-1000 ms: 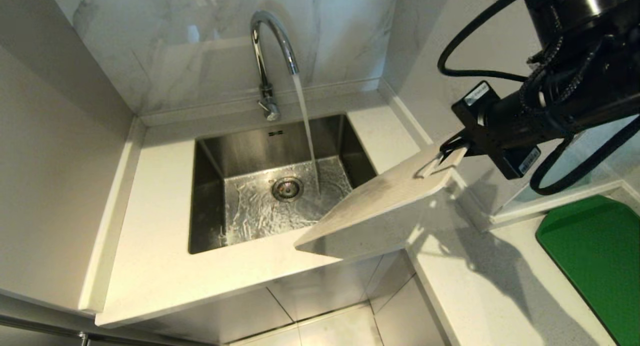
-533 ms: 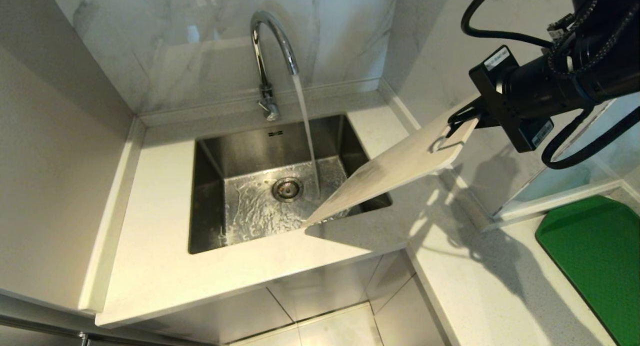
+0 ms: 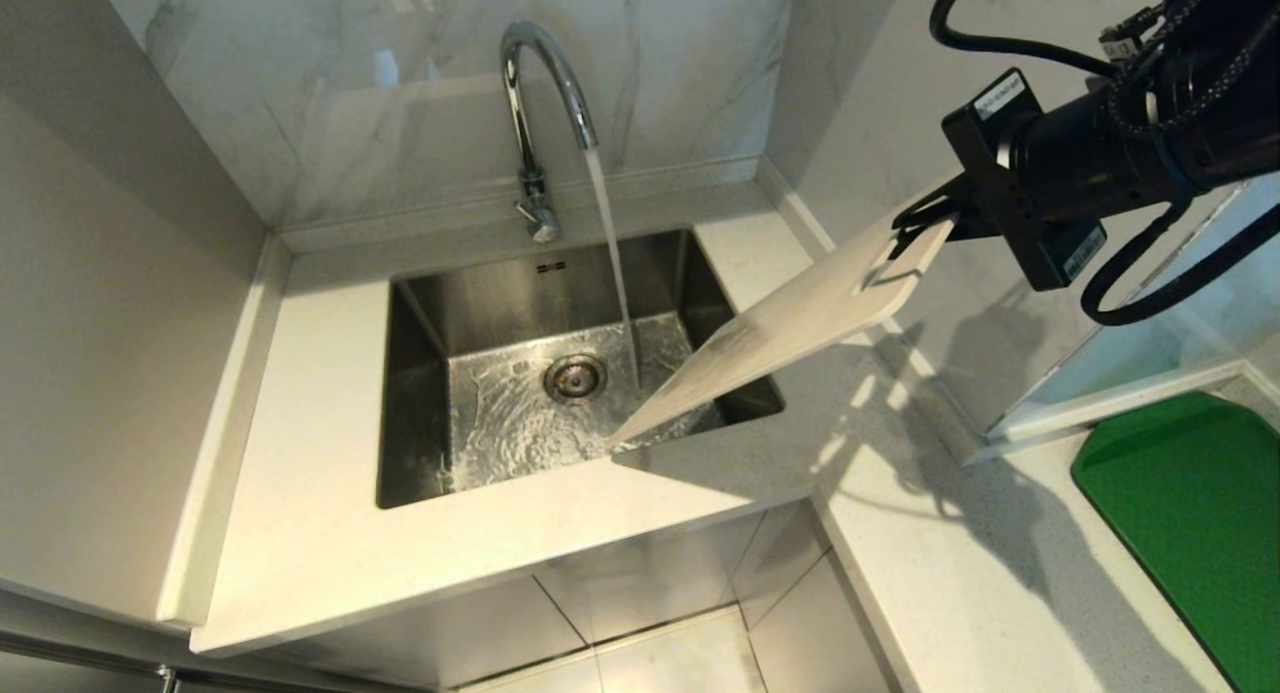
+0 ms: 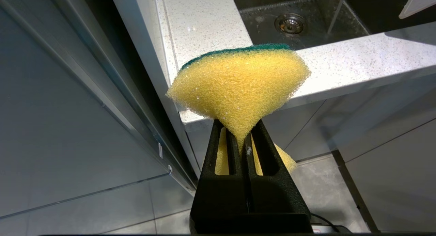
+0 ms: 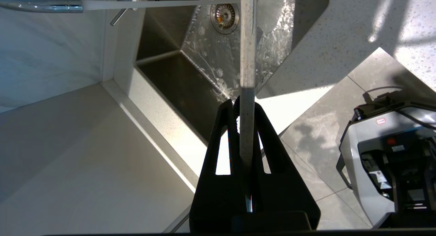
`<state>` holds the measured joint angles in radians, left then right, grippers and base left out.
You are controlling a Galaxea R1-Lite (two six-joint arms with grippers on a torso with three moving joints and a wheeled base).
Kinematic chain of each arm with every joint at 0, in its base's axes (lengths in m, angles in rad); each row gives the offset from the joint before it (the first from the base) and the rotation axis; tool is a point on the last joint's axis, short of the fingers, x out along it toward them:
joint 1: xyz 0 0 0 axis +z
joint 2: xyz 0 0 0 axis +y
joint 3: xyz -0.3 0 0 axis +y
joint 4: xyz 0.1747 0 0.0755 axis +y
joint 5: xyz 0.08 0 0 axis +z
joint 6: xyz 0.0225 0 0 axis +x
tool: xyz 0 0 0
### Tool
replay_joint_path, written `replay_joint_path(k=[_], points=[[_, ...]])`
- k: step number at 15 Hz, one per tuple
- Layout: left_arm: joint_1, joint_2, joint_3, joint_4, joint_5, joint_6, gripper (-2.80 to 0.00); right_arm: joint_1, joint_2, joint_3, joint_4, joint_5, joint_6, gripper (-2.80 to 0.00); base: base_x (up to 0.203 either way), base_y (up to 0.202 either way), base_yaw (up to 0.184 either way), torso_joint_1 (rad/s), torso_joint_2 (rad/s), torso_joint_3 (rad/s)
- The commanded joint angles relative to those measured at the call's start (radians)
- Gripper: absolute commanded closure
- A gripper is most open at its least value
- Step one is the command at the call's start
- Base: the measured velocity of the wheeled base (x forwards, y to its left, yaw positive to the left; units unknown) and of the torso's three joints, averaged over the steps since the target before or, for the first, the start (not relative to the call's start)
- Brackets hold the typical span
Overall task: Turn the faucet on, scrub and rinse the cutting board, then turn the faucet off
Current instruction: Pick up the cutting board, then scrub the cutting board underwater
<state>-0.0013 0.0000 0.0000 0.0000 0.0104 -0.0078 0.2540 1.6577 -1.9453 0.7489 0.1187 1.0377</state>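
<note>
The chrome faucet (image 3: 545,83) is running, and its stream falls into the sink (image 3: 410,373). My right gripper (image 3: 925,235) is shut on the handle end of the cream cutting board (image 3: 790,328). The board slopes down to the left, with its low corner over the sink's front right part, just in front of the stream. In the right wrist view the cutting board (image 5: 247,59) shows edge-on between the right gripper's (image 5: 244,103) jaws, with the faucet (image 5: 41,5) beyond. My left gripper (image 4: 242,127) is shut on a yellow-and-green sponge (image 4: 238,82), low in front of the counter (image 4: 204,25).
A green mat (image 3: 1190,513) lies on the counter at the far right. Marble walls close in the sink corner at the back and right. The counter's front edge (image 3: 500,583) drops to a tiled floor, and part of the robot's base (image 5: 388,151) shows in the right wrist view.
My right gripper has risen with the board. The board now tilts more steeply, and its low end has moved from over the counter front to over the sink.
</note>
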Motion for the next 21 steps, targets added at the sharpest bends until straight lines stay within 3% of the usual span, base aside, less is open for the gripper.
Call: replay_joint_path(k=[1, 15, 21], points=[[0.0, 0.002, 0.0, 0.0, 0.0, 0.0, 0.0, 0.001, -0.009, 0.001, 0.004, 0.001, 0.005, 0.0, 0.0, 0.0, 0.0, 0.0, 0.0, 0.0], [0.0, 0.002, 0.0, 0.001, 0.0, -0.001, 0.0, 0.001, -0.039, 0.011, 0.038, 0.001, 0.005, 0.0, 0.0, 0.0, 0.0, 0.0, 0.0, 0.0], [0.001, 0.002, -0.002, 0.002, 0.0, 0.0, 0.0, 0.001, -0.044, 0.011, 0.04, 0.001, 0.005, 0.0, 0.183, 0.0, -0.005, 0.003, 0.0, 0.003]])
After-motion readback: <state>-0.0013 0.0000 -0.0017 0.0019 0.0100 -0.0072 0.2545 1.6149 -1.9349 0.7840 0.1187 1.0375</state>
